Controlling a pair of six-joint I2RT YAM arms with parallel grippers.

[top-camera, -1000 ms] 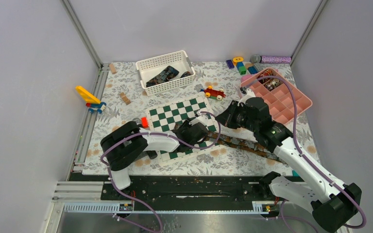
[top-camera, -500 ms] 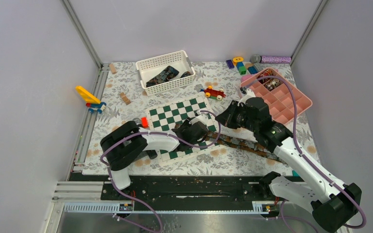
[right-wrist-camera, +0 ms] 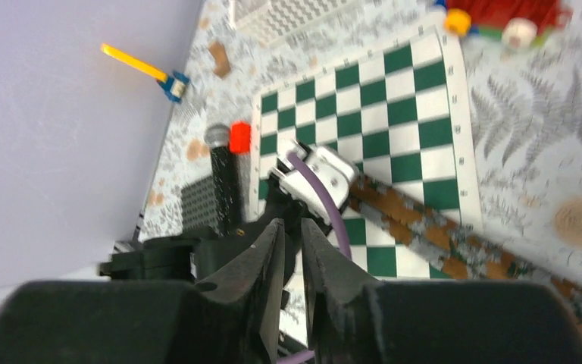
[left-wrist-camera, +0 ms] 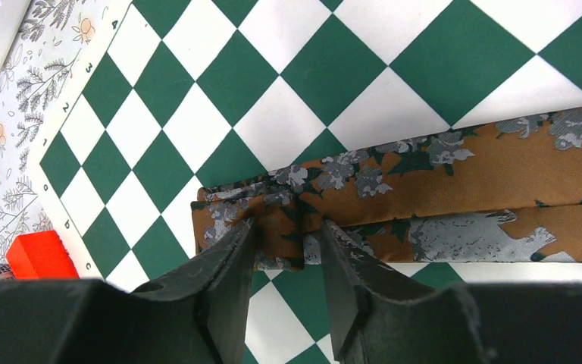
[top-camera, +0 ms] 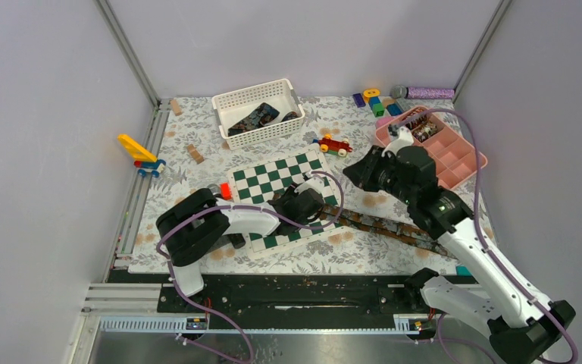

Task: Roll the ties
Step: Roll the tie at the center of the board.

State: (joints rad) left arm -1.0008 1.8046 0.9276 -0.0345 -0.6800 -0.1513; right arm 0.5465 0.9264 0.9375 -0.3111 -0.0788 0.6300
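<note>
A brown-rust patterned tie (top-camera: 383, 226) lies as a long strip from the green-and-white chessboard (top-camera: 273, 178) toward the right front of the table. My left gripper (top-camera: 320, 214) is at its left end. In the left wrist view this gripper (left-wrist-camera: 286, 231) is part open over a bunched fold of the tie (left-wrist-camera: 455, 171), which lies doubled over there. My right gripper (top-camera: 352, 171) hangs above the table behind the strip. In the right wrist view its jaws (right-wrist-camera: 292, 224) stand a narrow gap apart with nothing between them, and the tie (right-wrist-camera: 424, 227) lies below.
A white basket (top-camera: 223, 106) at the back holds dark ties (top-camera: 256, 117). A pink compartment tray (top-camera: 462, 163) at the back right holds small coils (top-camera: 423, 129). A toy car (top-camera: 335, 144), coloured blocks (top-camera: 375, 102), a yellow toy (top-camera: 140, 152) and a red block (top-camera: 226, 191) lie around the board.
My right gripper has risen and drawn back to the right, away from the tie, and its jaws have parted a little. The left gripper has not moved.
</note>
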